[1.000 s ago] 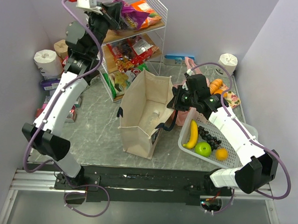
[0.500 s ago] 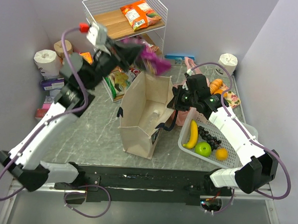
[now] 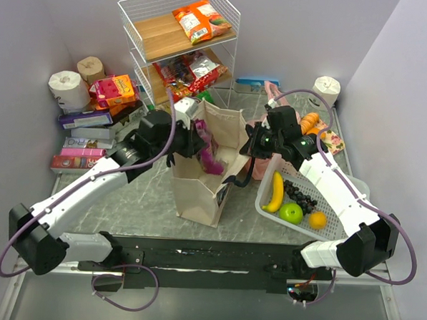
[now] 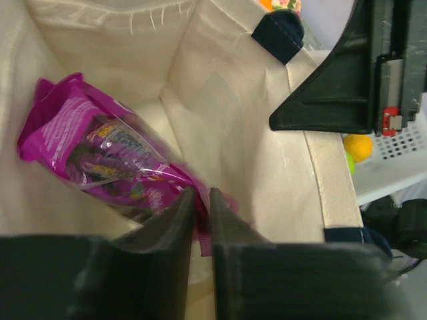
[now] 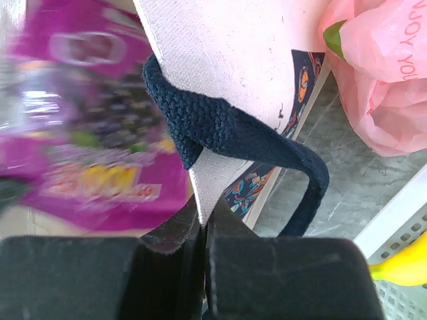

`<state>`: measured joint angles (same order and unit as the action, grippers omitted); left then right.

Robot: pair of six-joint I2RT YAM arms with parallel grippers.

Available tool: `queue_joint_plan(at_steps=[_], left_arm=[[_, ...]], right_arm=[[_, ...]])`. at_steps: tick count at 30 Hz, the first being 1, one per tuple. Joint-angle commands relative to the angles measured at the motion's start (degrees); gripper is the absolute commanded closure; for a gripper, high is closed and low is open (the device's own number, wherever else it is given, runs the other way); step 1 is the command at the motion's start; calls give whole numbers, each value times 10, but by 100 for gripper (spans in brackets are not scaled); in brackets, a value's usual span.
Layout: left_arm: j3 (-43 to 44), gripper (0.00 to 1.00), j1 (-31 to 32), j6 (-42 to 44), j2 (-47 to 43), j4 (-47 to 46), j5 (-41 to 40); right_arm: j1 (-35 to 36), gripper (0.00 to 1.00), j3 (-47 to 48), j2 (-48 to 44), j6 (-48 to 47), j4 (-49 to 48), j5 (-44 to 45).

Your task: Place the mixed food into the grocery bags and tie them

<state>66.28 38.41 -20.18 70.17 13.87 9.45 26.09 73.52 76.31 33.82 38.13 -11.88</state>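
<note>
Reaching into the canvas tote [image 3: 197, 195] at the middle of the bench [image 3: 136, 195], the left gripper [image 4: 201, 200] nips a corner of the purple snack packet [image 4: 100, 160], its 2 jaws nearly together. The right gripper [image 5: 203, 220], jaws shut, pinches the tote's rim.

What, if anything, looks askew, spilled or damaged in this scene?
Nothing spilled or damaged. The purple snack packet sits tilted inside the canvas tote, pinched by one corner in the left gripper; the right gripper pinches the tote's rim.

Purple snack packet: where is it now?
The purple snack packet is inside the open beige tote at the top view's centre, its edge pinched by the left pincer.
</note>
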Motion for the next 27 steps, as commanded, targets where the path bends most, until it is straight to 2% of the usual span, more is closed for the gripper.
queue_joint_plan(at_steps=[1,2,3,4,10,11,13,17,21,27], left_arm=[[52,54,2,17,8,-17,38],[64,22,2,19,9,-19,43],[69,9,2,23,6,-26,39],[75,3,2,27,1,-33,27],[160,4,2,66,11,-87,-87],[204,4,3,72,23,-87,-93],[258,4,1,76,73,-75,-154],[429,4,-9,63,177,-34,-243],[527,4,-53,-17,280,1,-255],[602,4,-97,-47,354,-10,-245]], right_arm=[[-7,97,11,-14,5,-31,7],[-7,97,11,-13,5,-32,7],[-7,98,12,-13,6,-31,6],[-8,97,12,-12,6,-32,5],[-8,97,12,-13,6,-36,3],[-8,97,11,-13,6,-36,3],[-7,97,11,-13,7,-38,2],[-7,97,12,-13,8,-42,-5],[-7,97,7,-20,11,-48,-8],[-8,97,-1,-31,12,-51,-8]])
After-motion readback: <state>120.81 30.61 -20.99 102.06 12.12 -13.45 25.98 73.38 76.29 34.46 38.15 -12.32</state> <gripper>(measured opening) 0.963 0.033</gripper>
